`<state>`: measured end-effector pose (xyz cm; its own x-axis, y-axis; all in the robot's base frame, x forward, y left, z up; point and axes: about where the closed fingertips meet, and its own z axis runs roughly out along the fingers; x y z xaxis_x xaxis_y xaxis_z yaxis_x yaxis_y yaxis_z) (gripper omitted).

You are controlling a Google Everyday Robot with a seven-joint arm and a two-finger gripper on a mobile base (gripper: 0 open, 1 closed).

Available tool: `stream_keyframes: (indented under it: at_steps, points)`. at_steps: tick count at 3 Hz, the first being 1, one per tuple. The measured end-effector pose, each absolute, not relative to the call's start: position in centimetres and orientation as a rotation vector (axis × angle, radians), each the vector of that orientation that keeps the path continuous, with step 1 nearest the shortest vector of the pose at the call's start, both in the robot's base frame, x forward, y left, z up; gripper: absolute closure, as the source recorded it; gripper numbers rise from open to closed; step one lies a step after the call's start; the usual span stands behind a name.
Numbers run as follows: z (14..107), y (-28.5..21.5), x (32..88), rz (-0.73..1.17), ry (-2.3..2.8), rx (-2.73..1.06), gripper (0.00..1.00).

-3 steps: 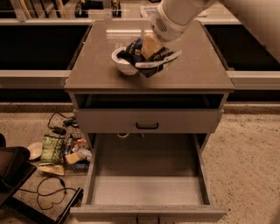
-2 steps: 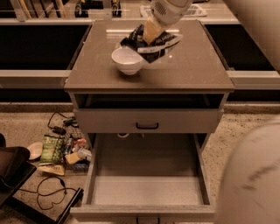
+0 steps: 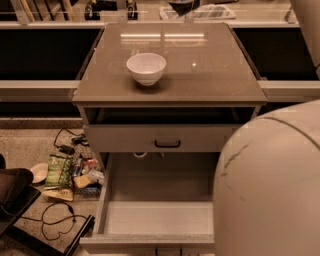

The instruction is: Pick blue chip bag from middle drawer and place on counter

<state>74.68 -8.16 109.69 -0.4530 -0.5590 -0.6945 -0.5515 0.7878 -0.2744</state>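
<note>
The counter (image 3: pixel 210 75) is a glossy brown-grey slab on top of the grey cabinet. The middle drawer (image 3: pixel 155 217) is pulled out at the bottom, and the part of its floor that shows is bare. My gripper is out of view, past the top edge of the picture. A small dark shape (image 3: pixel 182 6) shows at the top edge beyond the counter's far side. I cannot tell whether it is the blue chip bag. A large white part of my arm (image 3: pixel 270 185) covers the drawer's right side.
A white bowl (image 3: pixel 146 68) stands on the counter left of centre. The shallower drawer with the black bar handle (image 3: pixel 167 143) is shut above the middle drawer. A green bag (image 3: pixel 59 170), snack packets and black cables (image 3: pixel 55 220) lie on the floor at the left.
The gripper with the dark bag has risen from beside the bowl and moved back out of the top of the view. A white arm segment has swung in at lower right.
</note>
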Motion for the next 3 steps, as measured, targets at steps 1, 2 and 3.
stream_keyframes:
  at_steps: [1, 2, 3]
  points:
    - [111.3, -11.2, 77.2, -0.008, 2.072, -0.7, 1.0]
    - [110.9, -14.5, 79.4, 0.009, 2.027, -0.594, 1.0]
    - [109.3, -17.2, 80.9, 0.035, 2.016, -0.514, 1.0]
